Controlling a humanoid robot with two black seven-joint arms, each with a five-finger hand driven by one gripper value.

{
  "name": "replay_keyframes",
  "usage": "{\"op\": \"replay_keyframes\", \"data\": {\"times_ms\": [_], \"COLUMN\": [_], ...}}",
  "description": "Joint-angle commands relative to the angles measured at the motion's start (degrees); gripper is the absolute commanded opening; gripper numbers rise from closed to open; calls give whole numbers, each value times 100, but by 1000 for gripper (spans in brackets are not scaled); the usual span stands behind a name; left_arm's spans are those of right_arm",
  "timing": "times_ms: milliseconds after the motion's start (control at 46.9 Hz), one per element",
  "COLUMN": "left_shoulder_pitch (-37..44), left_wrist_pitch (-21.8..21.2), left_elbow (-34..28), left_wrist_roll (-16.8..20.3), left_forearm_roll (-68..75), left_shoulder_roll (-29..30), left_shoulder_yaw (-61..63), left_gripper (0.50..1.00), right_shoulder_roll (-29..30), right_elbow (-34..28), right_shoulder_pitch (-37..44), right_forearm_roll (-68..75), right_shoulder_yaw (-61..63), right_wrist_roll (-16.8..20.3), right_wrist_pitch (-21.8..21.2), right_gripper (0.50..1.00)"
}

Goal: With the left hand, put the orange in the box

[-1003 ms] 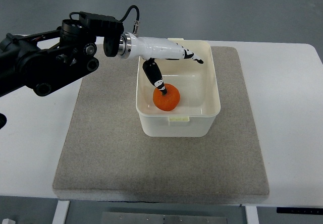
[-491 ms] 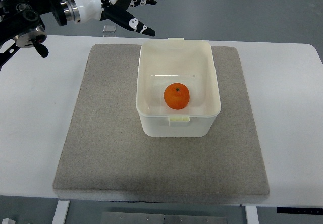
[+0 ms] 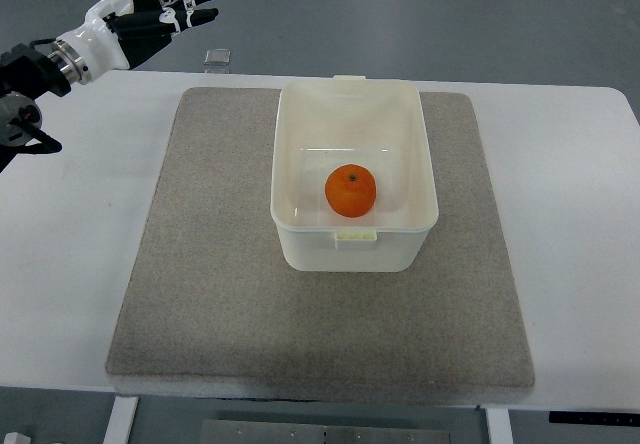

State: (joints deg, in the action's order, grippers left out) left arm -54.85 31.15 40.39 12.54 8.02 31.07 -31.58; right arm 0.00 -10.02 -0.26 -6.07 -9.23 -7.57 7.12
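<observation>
Fruit is now seen resting inside the container: the orange (image 3: 351, 191) lies on the floor of the white box (image 3: 424, 154), toward its near wall, with nothing touching it. The box stands on the grey mat (image 3: 210, 284), which is laid on the white table (image 3: 70, 264). One second ago the left hand was reaching down into the box with a finger on the orange; half a second ago it had already been lifted clear to the far left. Now the left hand (image 3: 150, 9) is held at the far-left corner, past the far edge of the table, well apart from the box, with its fingers spread and nothing held in them. A small clear object (image 3: 216, 59) sits just beyond that far edge. No right hand is visible. From this, the release is judged to be done and the placement complete, with only the arm's withdrawal remaining.
</observation>
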Motion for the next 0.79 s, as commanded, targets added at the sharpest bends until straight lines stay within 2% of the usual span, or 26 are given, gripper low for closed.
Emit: {"op": "replay_keyframes", "data": {"times_ms": [0, 171, 299, 512, 768], "left_shoulder_pitch": [141, 221, 256, 344, 432], "left_wrist_pitch": [207, 330, 383, 385, 385], "left_elbow": [-250, -822, -928, -901, -936], "left_wrist_roll": [-277, -1156, -1631, -1948, -1966], "left_forearm_roll": [-317, -1723, -2331, -2674, -2736], "left_shoulder_roll": [-39, -188, -356, -365, -338], "left_shoulder_yaw": [-102, -103, -103, -120, -182], "left_gripper": [992, 994, 994, 992, 992], "right_shoulder_roll": [0, 0, 0, 0, 0], "right_elbow": [0, 0, 0, 0, 0], "right_shoulder_pitch": [0, 0, 0, 0, 0], "right_forearm_roll": [0, 0, 0, 0, 0], "right_shoulder_yaw": [0, -9, -9, 0, 0], "right_wrist_roll": [1, 1, 1, 1, 1], "right_wrist_pitch": [0, 0, 0, 0, 0], "right_gripper": [932, 932, 932, 932, 932]}}
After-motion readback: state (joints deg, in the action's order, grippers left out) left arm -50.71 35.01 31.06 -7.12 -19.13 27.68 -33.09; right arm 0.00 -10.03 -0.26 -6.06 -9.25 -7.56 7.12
